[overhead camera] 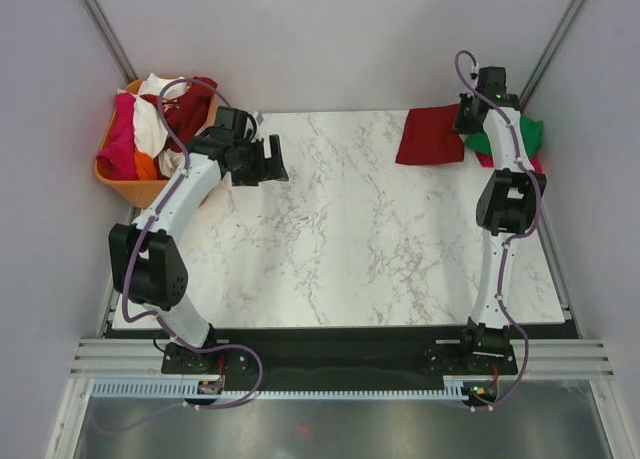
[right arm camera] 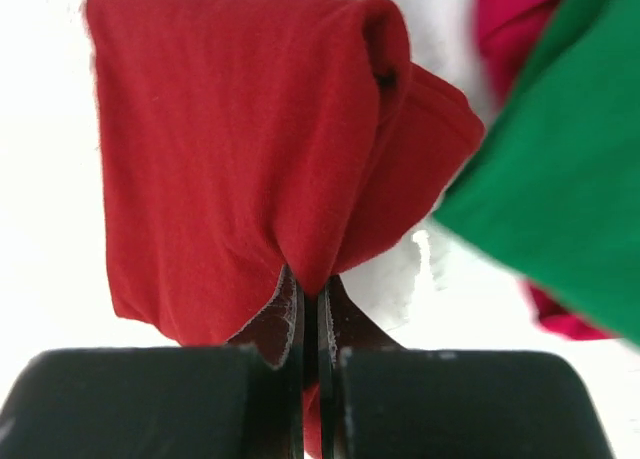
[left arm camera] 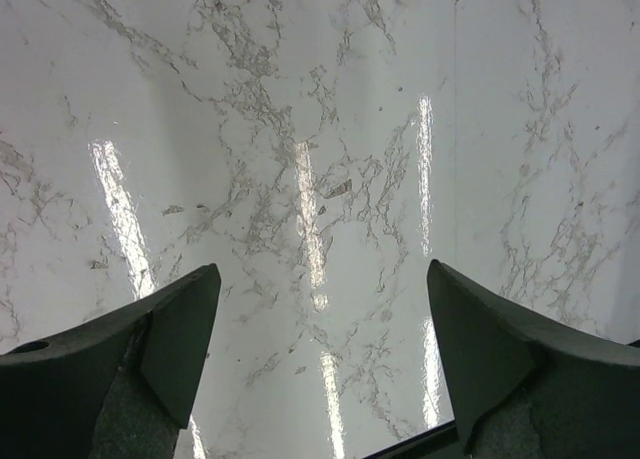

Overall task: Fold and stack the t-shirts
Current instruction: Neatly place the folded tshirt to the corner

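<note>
A folded dark red t-shirt (overhead camera: 430, 135) lies at the table's far right, with my right gripper (overhead camera: 470, 114) at its right edge. In the right wrist view that gripper (right arm camera: 316, 297) is shut on a pinch of the dark red t-shirt (right arm camera: 230, 159). A folded green t-shirt (overhead camera: 512, 137) lies just right of it over a pink-red one (overhead camera: 538, 164); the green t-shirt (right arm camera: 560, 199) and the pink-red t-shirt (right arm camera: 515, 24) also show in the wrist view. My left gripper (overhead camera: 262, 165) hangs open over bare marble at the far left, its fingers (left arm camera: 180, 329) wide apart with nothing between.
An orange plastic basket (overhead camera: 135, 187) stands off the table's far left corner, holding crumpled pink-red, white, orange and dark red shirts (overhead camera: 160, 119). Grey walls with metal rails close in both sides. The marble tabletop (overhead camera: 350, 239) spreads between the two arms.
</note>
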Tool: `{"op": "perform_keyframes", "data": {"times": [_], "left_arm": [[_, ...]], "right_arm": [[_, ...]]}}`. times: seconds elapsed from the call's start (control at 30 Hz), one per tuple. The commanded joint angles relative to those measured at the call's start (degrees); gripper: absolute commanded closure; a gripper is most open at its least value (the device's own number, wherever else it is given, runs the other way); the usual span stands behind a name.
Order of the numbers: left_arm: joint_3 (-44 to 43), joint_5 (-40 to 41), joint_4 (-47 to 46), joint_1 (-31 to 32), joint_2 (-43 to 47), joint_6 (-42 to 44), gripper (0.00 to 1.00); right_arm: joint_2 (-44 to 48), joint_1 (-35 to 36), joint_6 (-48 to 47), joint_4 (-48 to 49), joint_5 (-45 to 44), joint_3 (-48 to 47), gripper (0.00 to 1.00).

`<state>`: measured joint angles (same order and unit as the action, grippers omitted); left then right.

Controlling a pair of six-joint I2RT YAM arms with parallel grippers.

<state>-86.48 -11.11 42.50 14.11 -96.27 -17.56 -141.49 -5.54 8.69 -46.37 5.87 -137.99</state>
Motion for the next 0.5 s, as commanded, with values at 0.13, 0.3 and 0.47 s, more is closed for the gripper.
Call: {"op": "perform_keyframes", "data": {"times": [0.13,0.3,0.47], "left_arm": [[0.3,-4.4,-2.1,-0.2,0.2,-1.8,0.09],[0.3,-5.3,-2.2,-0.3,-0.3,-2.2,0.09],[0.3,-5.7,-2.2,-0.3,-0.6,-2.4,0.1]], "right_arm": [[-2.2,-1.7,-5.3,3.5,-3.5,-7.6,1.0],[-1.5,-4.0,-1.9,7.5,-1.0,-8.2,1.0],[-2.6,-6.9,4.3,14.6,7.0,-11.9,0.99]]}}
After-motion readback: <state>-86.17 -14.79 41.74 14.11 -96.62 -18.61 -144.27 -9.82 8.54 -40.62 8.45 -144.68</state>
